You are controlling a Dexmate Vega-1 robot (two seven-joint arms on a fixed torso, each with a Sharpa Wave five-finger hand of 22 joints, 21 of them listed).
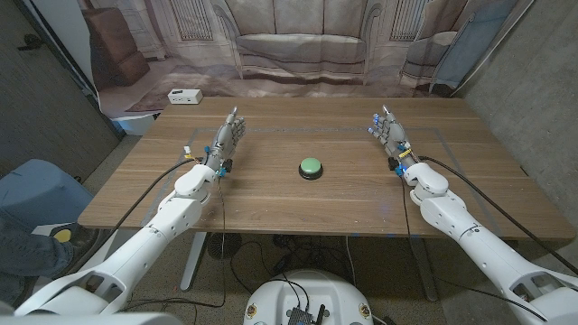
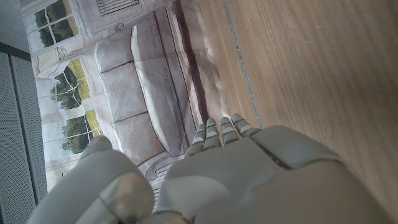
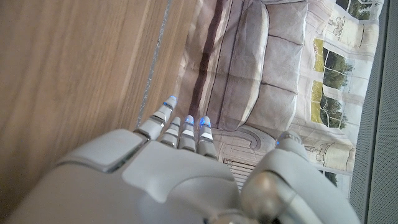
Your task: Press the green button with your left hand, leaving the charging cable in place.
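Green button (image 1: 311, 167) sat near the middle of the tabletop (image 1: 271, 203), untouched, a little nearer the near edge than the far one. No charging cable was identifiable on the tabletop; a small white box (image 1: 184, 96) sat on it at the far left corner, too small to tell what it was. Left hand (image 1: 226, 137) was up toward the far edge on the left side, well apart from the button, fingers (image 2: 219, 129) extended and close together, holding nothing. Right hand (image 1: 387, 128) mirrored it on the right side, fingers (image 3: 180, 127) straight and close together too, also empty. Press not yet started, in my read. Main risks: left hand had to cross sideways and come down, so a shallow approach could shove the button along the tabletop instead of depressing it, since it looked loose rather than fixed. Landing on the rim instead of the dome could tip or skid it. Straight fingers coming down end-on could glance off; a palm or finger-pad press seemed safer. Using the right hand would fail the task outright. If a cable ran out of sight, a wide sweep could snag it.
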